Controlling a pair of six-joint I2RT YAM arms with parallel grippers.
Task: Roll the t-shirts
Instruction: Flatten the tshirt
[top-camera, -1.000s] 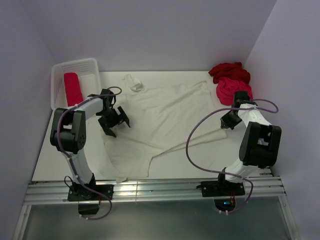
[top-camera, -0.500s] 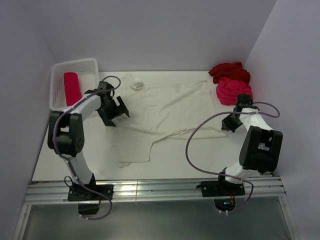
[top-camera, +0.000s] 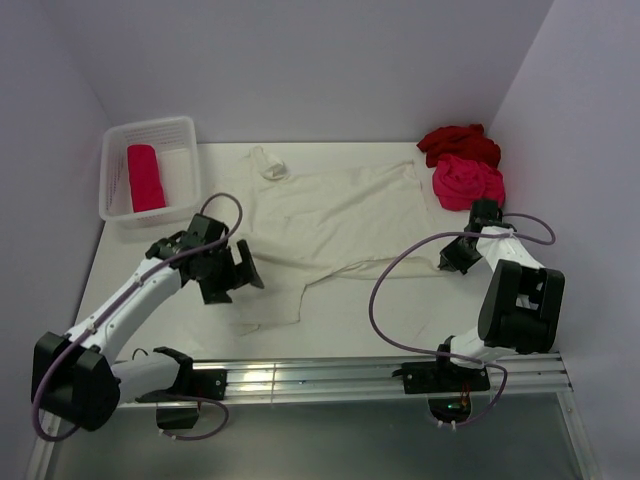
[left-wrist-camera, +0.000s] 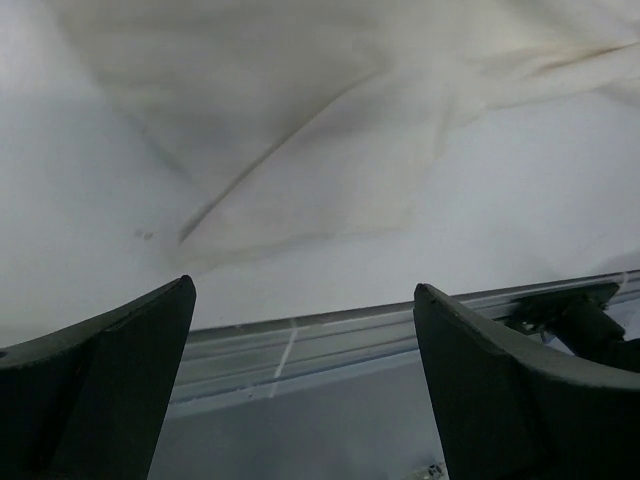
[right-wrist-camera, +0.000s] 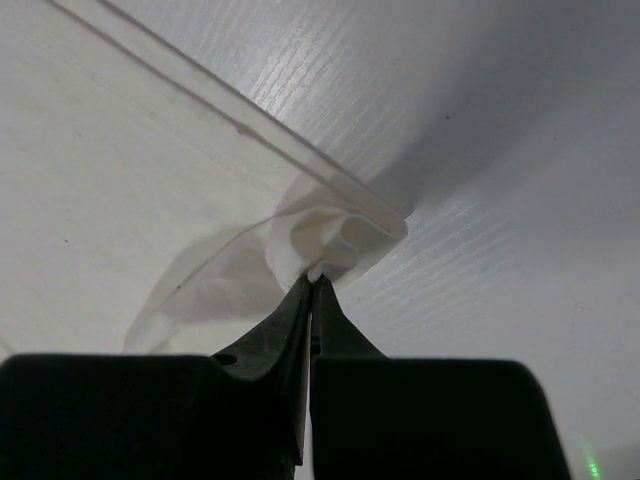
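My cell: white table (top-camera: 340, 320) boxed by plain pale-lavender walls (top-camera: 320, 60) on three sides, aluminium rail (top-camera: 320, 378) along near edge, soft even light.

Cropped by top edge of left wrist view: cream-white cloth t-shirt (left-wrist-camera: 300, 120); partly hidden behind crumpled hot pink cloth t-shirt (top-camera: 466, 181): crumpled dark red cloth t-shirt (top-camera: 457, 142).

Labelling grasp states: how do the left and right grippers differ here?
The left gripper stands wide open and holds nothing; the right gripper is shut, pinching a fold of the cream-white t-shirt. The left gripper sits by that shirt's near-left hem; the right gripper is at its right edge, near the hot pink t-shirt. Shared: both are black two-finger grippers at the same shirt.
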